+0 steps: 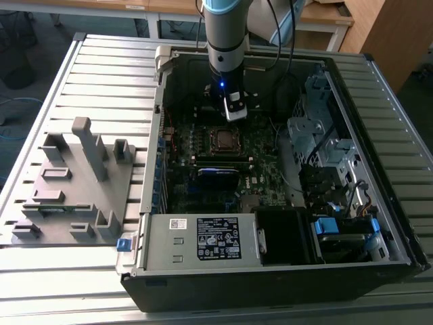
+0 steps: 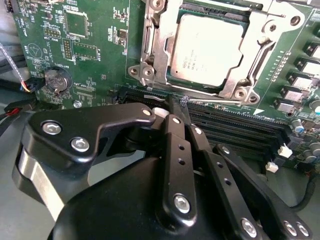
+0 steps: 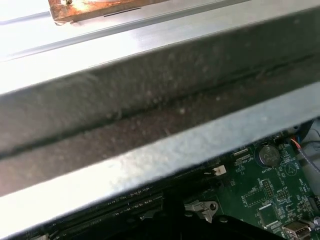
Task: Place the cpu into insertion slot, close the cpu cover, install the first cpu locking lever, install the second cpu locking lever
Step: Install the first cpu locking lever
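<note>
The cpu [image 2: 207, 47], a silver-grey square, lies seated in the socket on the green motherboard [image 2: 95, 55]; it also shows in the exterior view as the cpu [image 1: 223, 139]. The silvery cpu cover [image 2: 150, 60] lies flat around the chip, so the insertion slot beneath is hidden. A thin metal locking lever [image 2: 225, 100] runs along the socket's edge nearest the gripper. My gripper [image 2: 177, 106] has its black fingers [image 2: 172, 135] pressed together, with the tips at that lever's rod; whether they touch it I cannot tell. In the exterior view my gripper [image 1: 234, 112] hangs just behind the socket.
Black memory slots [image 2: 240, 132] run beside the socket. A coin battery [image 2: 55, 80] and cables sit nearby. The open computer case [image 1: 155, 68] stands on a slatted table, with drive cages [image 1: 318, 128] at the exterior view's right. A grey fixture [image 1: 74, 176] stands beside it. A case wall [image 3: 150, 110] looms close.
</note>
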`<state>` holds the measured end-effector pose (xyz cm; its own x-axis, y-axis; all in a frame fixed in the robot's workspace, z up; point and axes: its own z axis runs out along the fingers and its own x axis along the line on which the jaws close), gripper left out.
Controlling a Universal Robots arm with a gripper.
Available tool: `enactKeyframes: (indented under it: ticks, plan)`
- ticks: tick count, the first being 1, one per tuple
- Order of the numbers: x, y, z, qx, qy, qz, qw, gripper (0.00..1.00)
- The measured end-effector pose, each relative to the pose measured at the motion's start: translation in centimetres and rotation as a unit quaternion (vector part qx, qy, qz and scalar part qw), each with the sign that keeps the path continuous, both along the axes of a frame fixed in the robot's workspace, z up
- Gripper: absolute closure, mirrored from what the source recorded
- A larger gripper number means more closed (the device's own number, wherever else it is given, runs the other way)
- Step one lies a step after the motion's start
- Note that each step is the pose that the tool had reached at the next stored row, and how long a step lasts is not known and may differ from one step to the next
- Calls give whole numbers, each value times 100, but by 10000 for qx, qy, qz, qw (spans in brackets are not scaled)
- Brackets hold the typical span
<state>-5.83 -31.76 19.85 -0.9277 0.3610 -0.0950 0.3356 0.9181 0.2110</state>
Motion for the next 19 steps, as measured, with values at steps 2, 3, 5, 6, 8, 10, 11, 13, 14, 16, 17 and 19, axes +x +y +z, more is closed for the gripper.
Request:
enactKeyframes:
  ticks: [2,3,5,6,8,10,11,13,14,16,17,19]
  plan:
    - [-1,8,0,0,0,-1,10000,90]
    - [-1,13,1,0,0,0,10000,90]
    - [-1,19,1,1,1,1,10000,90]
    - [-1,20,1,2,0,1,10000,90]
    - [-1,24,1,5,0,0,10000,90]
    - [-2,27,0,14,0,1,10000,90]
    - [-2,27,0,26,0,0,10000,90]
    - [-1,28,0,50,0,0,10000,90]
    - [0,27,0,53,0,0,10000,90]
    - [2,22,0,56,0,1,10000,90]
    - [4,19,0,57,1,1,10000,90]
    - [9,13,0,60,0,0,10000,90]
